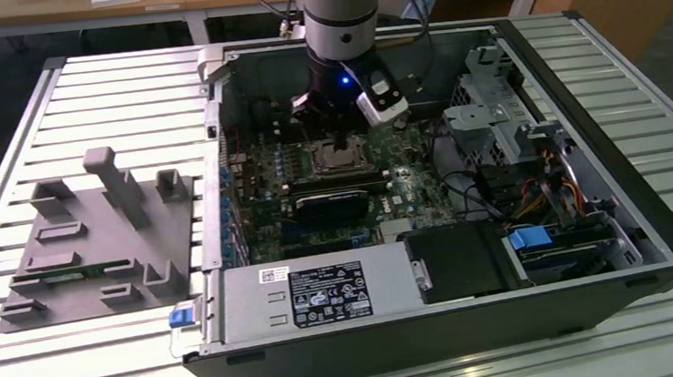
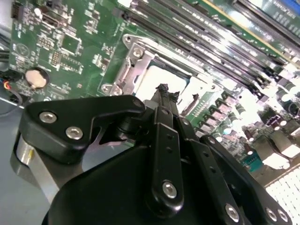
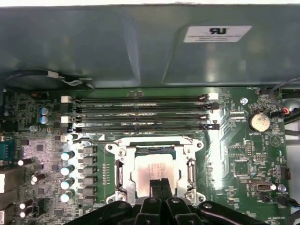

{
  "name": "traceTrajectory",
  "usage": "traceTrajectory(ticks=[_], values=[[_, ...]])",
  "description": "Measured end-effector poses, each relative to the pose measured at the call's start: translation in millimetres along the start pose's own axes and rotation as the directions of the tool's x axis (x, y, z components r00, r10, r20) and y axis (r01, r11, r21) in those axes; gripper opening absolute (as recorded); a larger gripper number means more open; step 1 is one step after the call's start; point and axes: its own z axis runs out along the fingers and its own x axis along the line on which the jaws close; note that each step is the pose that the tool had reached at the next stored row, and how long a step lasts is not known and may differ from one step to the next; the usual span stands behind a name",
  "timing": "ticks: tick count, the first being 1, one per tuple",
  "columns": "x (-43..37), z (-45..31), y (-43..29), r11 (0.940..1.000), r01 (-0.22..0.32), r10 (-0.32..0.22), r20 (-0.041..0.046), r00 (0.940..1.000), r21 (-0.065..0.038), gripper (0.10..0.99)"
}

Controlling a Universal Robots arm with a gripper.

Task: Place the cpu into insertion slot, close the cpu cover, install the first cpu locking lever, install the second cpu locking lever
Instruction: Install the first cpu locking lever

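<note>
The cpu, a dull silver square, lies flat in the insertion slot on the green board. The cpu cover, a silver frame, lies down around it, and the chip shows through its window. My gripper is shut with nothing between its black fingers. Its tips stand right over the chip's top near one edge; contact is unclear. In the second wrist view the shut gripper points at the bright cpu inside the cover. In the exterior view the gripper hangs inside the open computer case over the slot.
Long black memory slots run just beyond the socket, and silver capacitors stand to one side. A coin battery sits on the board. A black block, power supply and drive cage crowd the case. A grey fixture lies outside it.
</note>
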Motion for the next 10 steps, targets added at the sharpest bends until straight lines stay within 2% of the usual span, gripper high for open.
traceTrajectory(ticks=[10], values=[[32.8, -0.8, -1.4, 1.0000, -0.003, 0.003, 0.0000, 1.0000, -0.006, 0.106]])
